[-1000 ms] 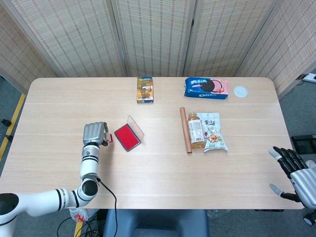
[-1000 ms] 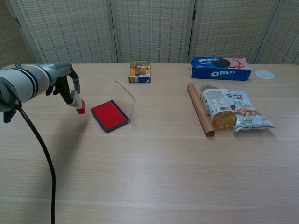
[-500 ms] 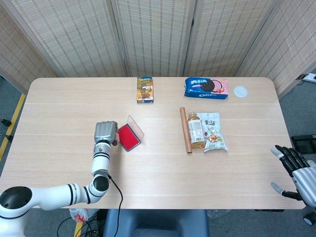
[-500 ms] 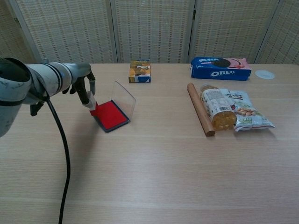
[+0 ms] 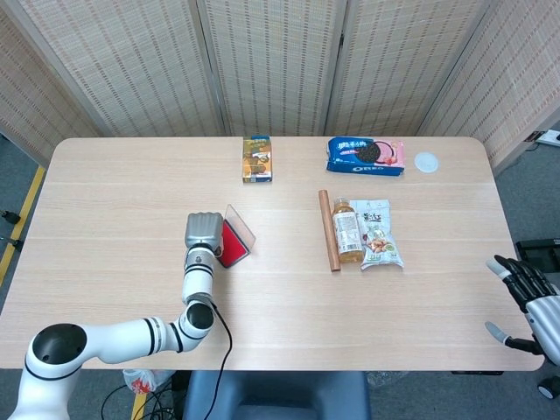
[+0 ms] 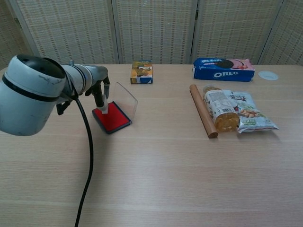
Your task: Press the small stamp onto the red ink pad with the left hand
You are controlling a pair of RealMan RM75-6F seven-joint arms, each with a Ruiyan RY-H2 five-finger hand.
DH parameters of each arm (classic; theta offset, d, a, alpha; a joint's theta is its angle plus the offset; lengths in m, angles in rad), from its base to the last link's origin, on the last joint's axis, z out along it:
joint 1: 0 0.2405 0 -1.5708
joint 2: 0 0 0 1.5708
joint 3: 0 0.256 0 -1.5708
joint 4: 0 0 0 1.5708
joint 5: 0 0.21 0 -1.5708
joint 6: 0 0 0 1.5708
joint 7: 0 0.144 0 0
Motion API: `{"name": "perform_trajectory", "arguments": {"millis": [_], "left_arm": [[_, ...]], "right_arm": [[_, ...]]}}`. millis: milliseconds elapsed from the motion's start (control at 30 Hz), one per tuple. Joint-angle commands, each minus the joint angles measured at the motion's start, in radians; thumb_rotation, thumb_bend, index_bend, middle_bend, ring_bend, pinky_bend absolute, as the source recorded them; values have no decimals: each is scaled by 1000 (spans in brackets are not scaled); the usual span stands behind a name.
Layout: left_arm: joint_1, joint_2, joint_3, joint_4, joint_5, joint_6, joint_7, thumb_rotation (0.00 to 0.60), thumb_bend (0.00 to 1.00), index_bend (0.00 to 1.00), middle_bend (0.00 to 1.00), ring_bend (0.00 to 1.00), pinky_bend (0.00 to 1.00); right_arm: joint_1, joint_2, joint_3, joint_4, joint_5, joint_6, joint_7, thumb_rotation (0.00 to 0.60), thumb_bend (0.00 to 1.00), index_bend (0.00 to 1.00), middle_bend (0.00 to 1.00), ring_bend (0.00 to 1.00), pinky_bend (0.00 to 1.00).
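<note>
The left robot hand (image 6: 97,85) pinched the small stamp (image 6: 103,109) by its upper end between downward-pointing fingers (image 6: 100,97), directly above the red ink pad (image 6: 112,118). From the chest view the stamp's lower end looked to be at or just touching the red surface near the pad's left edge; whether it had actually made contact could not be told. In the head view the left robot hand (image 5: 203,233) covered only the left edge of the pad (image 5: 233,246), and the stamp itself was hidden beneath it.

The pad's clear lid (image 6: 126,100) stood open and tilted just beyond the hand's fingers, on the side away from the robot. The stamp seemed a light, rigid little block, easy to carry but short enough to twist in a fingertip pinch, so holding it high on its body and keeping it upright should matter for an even press. The pad looked shallow and light as well, resting loose on the desk (image 6: 156,179); a straight downward push would probably suit it better than a sideways one, which might slide it or catch the lid.

The right robot hand (image 5: 529,302) hung far off at the opposite edge of the desk, fingers spread and holding nothing.
</note>
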Motion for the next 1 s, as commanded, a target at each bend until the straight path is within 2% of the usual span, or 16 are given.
{"name": "perform_trajectory", "arguments": {"millis": [33,333,700,867,1000], "left_arm": [[-11,-22,1,37,-13,-27,7,600,527,808,1000,805,779],[-20,-52,1,110,-29,-75,7,600,528,808,1000,805,779],[-14,-64,3,129,-26,-89,-3,600,528,808,1000,805,779],[-12,-37,2,58,-15,-44,5,600,527,807,1000,805,779],[2,37,-6,-94,-47,14,39,600,522,798,1000,802,779]], "right_arm": [[-3,1,1,2,1,6,4,600,258,0,0,0,0],[-7,1,4,11,4,15,18,600,259,0,0,0,0],[-11,0,6,13,3,22,18,600,258,0,0,0,0],[-14,-1,6,16,0,27,18,600,259,0,0,0,0],[-12,-2,2,15,-7,23,13,600,258,0,0,0,0]]}}
